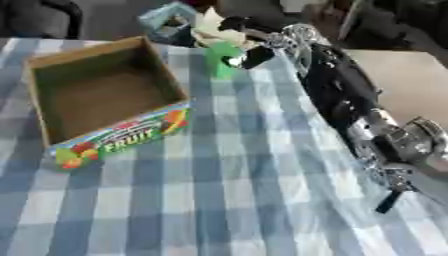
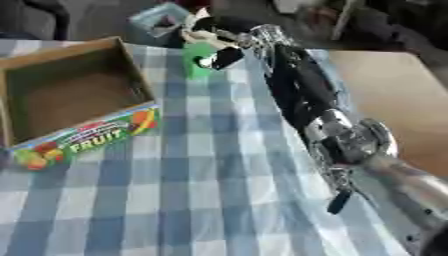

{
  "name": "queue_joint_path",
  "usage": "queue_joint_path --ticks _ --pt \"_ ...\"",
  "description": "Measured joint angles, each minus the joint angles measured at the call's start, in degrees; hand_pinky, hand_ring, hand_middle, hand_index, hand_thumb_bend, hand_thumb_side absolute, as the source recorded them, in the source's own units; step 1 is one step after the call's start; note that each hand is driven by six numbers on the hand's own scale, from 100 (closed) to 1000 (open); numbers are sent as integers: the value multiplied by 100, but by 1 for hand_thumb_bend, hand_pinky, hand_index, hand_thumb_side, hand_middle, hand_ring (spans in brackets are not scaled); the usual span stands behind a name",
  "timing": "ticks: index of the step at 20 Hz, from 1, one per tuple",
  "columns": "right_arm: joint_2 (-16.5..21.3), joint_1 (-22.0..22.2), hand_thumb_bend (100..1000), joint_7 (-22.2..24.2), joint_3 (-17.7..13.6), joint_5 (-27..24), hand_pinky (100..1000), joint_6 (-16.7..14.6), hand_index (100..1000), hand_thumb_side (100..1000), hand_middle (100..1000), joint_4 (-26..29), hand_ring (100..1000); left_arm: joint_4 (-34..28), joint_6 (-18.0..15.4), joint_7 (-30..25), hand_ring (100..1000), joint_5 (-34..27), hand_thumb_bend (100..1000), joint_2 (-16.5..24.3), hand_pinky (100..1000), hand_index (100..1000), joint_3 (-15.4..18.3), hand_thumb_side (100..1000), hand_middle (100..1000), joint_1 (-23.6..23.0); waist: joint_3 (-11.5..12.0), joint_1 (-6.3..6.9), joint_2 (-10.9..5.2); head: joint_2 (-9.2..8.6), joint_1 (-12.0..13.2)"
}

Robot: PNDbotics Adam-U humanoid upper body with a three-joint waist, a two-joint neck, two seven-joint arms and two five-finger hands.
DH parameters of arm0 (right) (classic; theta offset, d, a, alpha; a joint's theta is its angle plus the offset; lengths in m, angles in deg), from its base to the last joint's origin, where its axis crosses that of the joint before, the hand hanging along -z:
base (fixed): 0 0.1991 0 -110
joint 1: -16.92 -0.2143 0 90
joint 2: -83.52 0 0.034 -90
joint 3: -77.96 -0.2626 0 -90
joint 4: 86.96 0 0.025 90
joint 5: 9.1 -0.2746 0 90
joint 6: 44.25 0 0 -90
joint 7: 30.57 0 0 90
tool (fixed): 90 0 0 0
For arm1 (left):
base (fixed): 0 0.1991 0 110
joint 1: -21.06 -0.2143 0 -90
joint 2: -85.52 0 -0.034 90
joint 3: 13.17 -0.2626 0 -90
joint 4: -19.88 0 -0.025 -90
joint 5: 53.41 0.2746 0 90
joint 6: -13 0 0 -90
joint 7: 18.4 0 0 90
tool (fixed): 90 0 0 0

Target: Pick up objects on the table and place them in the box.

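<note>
Box: cardboard box [image 1: 105, 87] near the table's far left corner, open top, inside bare; front wall reads "FRUIT" among printed fruit pictures.
Green object: small green object [image 1: 222, 62] at the far edge, right of the box, pale top.
Right hand: right hand [image 1: 245, 47] stretched from the right edge, fingers open at the green object.
Table: blue-and-white checked cloth [image 1: 236, 190].

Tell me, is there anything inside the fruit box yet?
No, the box shows only its bare brown bottom, while the right hand is at the green object beyond the box's far corner.
</note>
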Motion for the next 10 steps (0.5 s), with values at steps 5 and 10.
queue_joint_path --ticks 5,10 --pt "4 0 239 -84 -32 24 940 23 1000 675 1000 -1 967 0 -12 -12 694 0 100 0 769 811 0 619 638 0 14 0 31 -2 -5" --pt "33 3 214 -152 -41 26 937 30 1000 674 1000 -1 965 0 -22 -22 694 5 100 -1 769 811 0 623 638 0 58 1 110 -20 -31"
